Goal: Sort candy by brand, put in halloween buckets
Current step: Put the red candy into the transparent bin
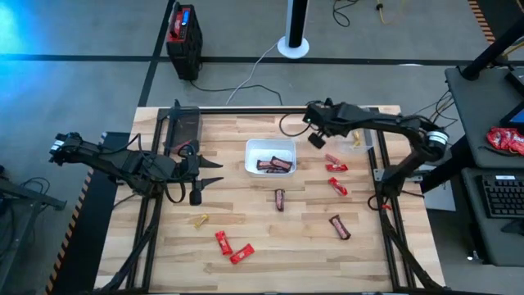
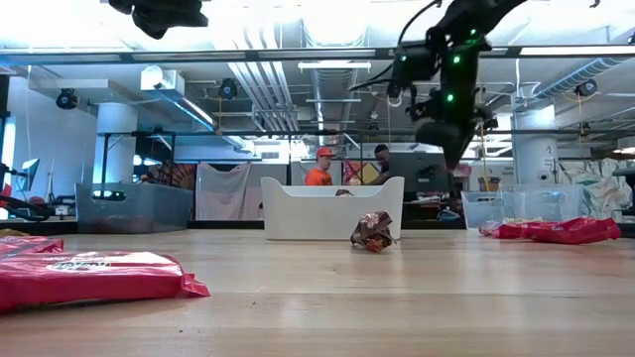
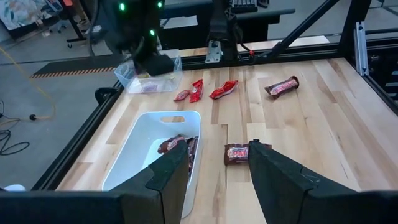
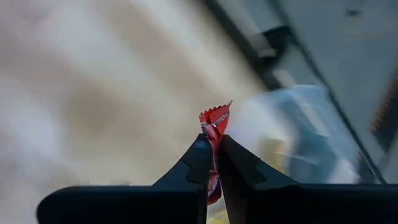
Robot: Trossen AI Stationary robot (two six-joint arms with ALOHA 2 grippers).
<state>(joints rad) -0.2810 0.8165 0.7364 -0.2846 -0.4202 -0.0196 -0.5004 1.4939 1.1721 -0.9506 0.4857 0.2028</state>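
My right gripper hangs above the table between the white tray and the clear tub at the right, shut on a red-wrapped candy. The tray holds dark brown bars. A second clear tub sits at the far left. Loose on the wood lie red candies, brown bars and a yellow piece. My left gripper waits open, left of the tray, touching nothing. My right gripper pinches the red candy between its two fingertips. The wrapper's crimped end sticks out past the tips, and the rest runs back between the fingers. The candy is lifted clear of the table.
A red-and-black boxy device and a round white pole base stand on the floor beyond the far edge. Metal frame rails run along the table's sides. People show in the room behind. Bare wood lies near the front edge.
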